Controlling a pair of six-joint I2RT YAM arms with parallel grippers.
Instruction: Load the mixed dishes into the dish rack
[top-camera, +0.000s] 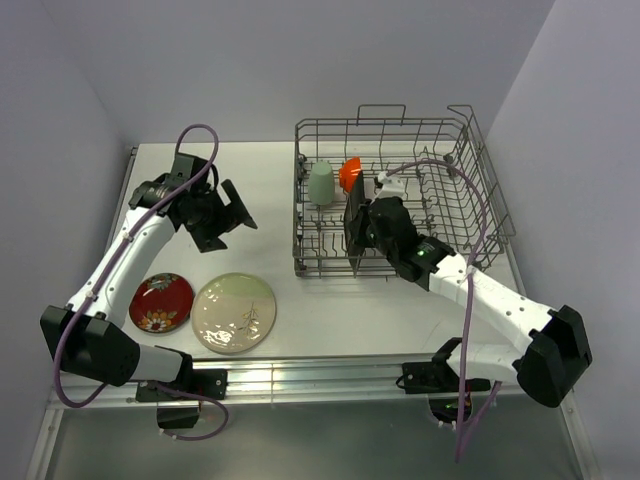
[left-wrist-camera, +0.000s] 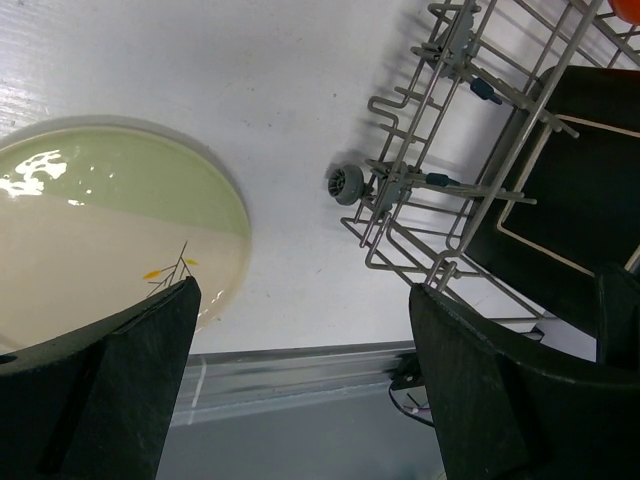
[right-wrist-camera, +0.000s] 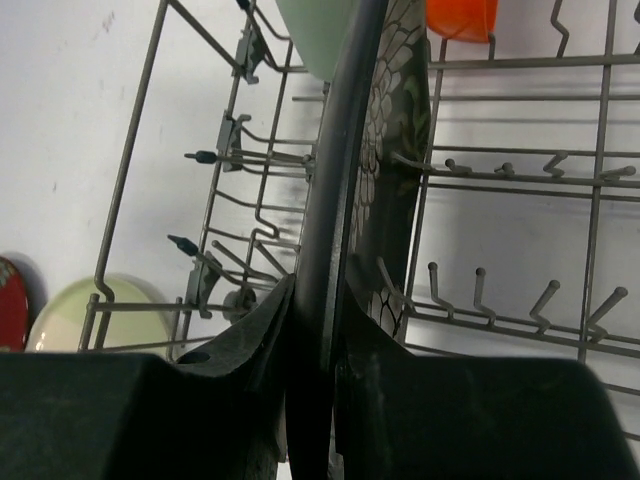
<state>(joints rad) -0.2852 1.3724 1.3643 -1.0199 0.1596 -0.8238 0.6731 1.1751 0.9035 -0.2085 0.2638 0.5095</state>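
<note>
- Over the near-left part of the dish rack (top-camera: 430, 123), the right end effector (right-wrist-camera: 312, 322) is clamped on the black square floral plate (right-wrist-camera: 390, 150). It holds the plate on edge with one finger on each face.
- Whether the plate's far edge already sits between tines cannot be told. If it is let go while unseated, it would likely tip flat across the wires.
- A skewed descent could jam the plate's corner on a tine or on the rack's front wire, and that could drag the rack along the desk (top-camera: 270, 190).
- The pale green cup (top-camera: 320, 184) stands just beside the plate, so a sideways swing could knock it over. The small orange bowl (top-camera: 349, 173) is close on the other side.
- The rack holds the cup and the bowl, with the plate partly inside it.
- The larger cream round plate (top-camera: 234, 312) and the small red flowered round plate (top-camera: 161, 302) lie flat on the desk, outside the rack.
- The left end effector (left-wrist-camera: 300, 350) hangs wide open above the desk, holding nothing, with the cream plate near it.
</note>
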